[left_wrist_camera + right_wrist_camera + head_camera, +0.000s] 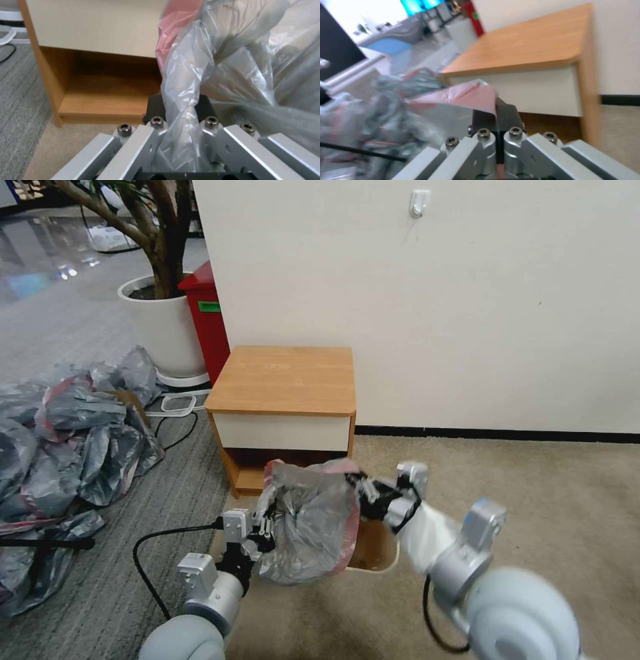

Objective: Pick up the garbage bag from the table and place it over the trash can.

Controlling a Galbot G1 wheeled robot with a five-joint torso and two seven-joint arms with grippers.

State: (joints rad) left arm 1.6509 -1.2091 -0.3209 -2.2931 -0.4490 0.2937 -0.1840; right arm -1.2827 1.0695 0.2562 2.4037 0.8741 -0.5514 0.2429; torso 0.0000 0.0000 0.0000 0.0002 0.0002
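The garbage bag, crinkled silvery-grey plastic with a pink rim, hangs stretched between my two grippers just in front of the table. My left gripper is shut on the bag's near left edge, and the plastic runs up between its fingers. On the bag's far right side my right gripper is shut on the pink rim. The trash can stands on the carpet under the bag, and just its right part shows. The table's top is bare.
A big heap of grey bags lies on the floor at the left. A white plant pot and a tall red bin stand behind the cabinet's left side. A black cable trails by my left arm. Open carpet lies to the right.
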